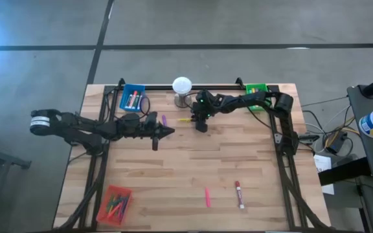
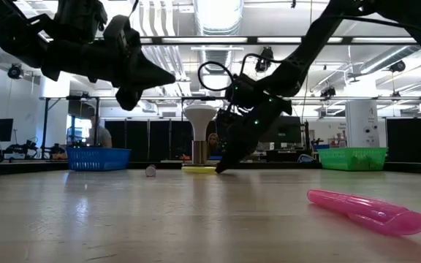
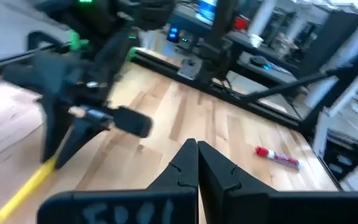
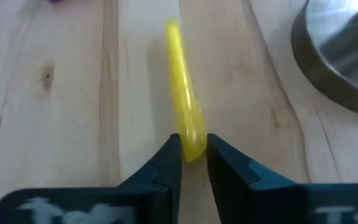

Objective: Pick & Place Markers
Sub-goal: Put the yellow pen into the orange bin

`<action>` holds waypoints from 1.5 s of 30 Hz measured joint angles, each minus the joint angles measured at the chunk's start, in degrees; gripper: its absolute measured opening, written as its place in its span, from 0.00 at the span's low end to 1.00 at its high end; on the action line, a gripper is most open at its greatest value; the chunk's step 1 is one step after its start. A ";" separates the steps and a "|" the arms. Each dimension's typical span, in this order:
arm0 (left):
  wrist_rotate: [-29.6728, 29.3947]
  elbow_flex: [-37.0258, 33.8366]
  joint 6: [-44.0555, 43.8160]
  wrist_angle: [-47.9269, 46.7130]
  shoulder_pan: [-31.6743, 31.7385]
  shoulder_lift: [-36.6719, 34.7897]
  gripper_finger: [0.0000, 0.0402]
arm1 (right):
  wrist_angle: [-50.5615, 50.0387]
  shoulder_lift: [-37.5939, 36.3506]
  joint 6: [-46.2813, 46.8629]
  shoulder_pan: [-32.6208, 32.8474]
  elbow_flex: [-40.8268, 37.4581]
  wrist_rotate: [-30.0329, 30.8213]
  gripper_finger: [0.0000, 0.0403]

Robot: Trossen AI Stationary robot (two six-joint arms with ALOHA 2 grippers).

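- Right gripper (image 4: pixel 193 152), upper centre of the high view, has its fingers pinched on one end of the yellow marker (image 4: pixel 184 93) lying on the table (image 1: pixel 238 155).
- Marker looks light, stiff, smooth; an end grip may swivel, mid-barrel safer.
- Left gripper (image 3: pixel 197 163) closed, empty.

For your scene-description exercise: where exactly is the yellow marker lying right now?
In the high view the yellow marker lies on the far middle of the table, just in front of the white ball's metal stand, with the right gripper closed around its end.
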 joint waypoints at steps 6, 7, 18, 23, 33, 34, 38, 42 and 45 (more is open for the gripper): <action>-1.37 0.09 -0.34 -0.41 -0.33 0.00 0.08 | -0.53 -4.71 2.15 0.69 -5.09 -0.92 0.08; -1.25 0.09 -0.36 -0.31 -0.37 -0.02 0.11 | -0.45 -5.92 2.73 0.76 -6.63 -0.99 0.08; -0.65 0.15 -2.44 3.39 -1.20 -0.15 0.29 | 30.48 -20.11 18.58 7.59 -28.40 -0.55 0.07; -0.55 0.15 -2.67 5.09 -2.18 -0.02 0.30 | 48.01 -22.16 23.70 12.72 -32.55 2.96 0.07; -0.57 0.17 -2.65 5.76 -3.03 0.00 0.30 | 43.84 -22.70 25.86 16.97 -29.14 7.28 0.07; -0.57 0.17 -2.65 5.76 -3.10 0.00 0.30 | 41.71 -22.70 26.79 17.15 -28.61 7.54 0.07; 0.17 0.15 -2.60 5.37 -3.10 0.00 0.30 | 34.38 -22.70 27.83 19.36 -26.82 10.46 0.07; 0.85 0.15 -2.33 2.94 -3.10 0.00 0.30 | 30.37 -22.70 30.12 22.41 -25.29 14.04 0.08; 0.85 0.15 -2.30 1.54 -3.10 0.00 0.30 | 25.13 -22.70 32.89 25.31 -23.85 19.99 0.12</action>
